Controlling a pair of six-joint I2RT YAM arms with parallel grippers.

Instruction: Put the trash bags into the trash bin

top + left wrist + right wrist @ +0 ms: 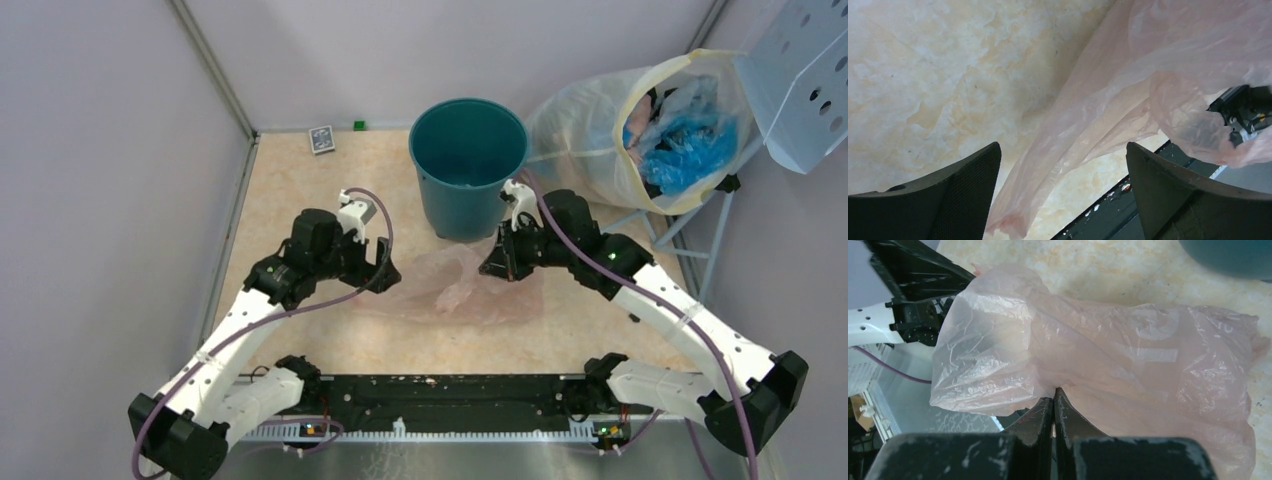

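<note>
From the top, the trash bin (pixel 468 165) stands at the far edge of the table (pixel 290 190), near the middle. The pink trash bag (pixel 460 290) lies just in front of it, between the left gripper (pixel 385 270) and the right gripper (pixel 497 262).

In the left wrist view, the left gripper's fingers (pixel 960 187) are spread wide. A loose bag edge hangs between them, not pinched.

In the right wrist view, the right gripper is squeezed tight on 1 small fold of the bag. The plastic is thin and slippery, so it could slide out when lifted. The floppy part could also catch the bin's rim and hang outside.
</note>
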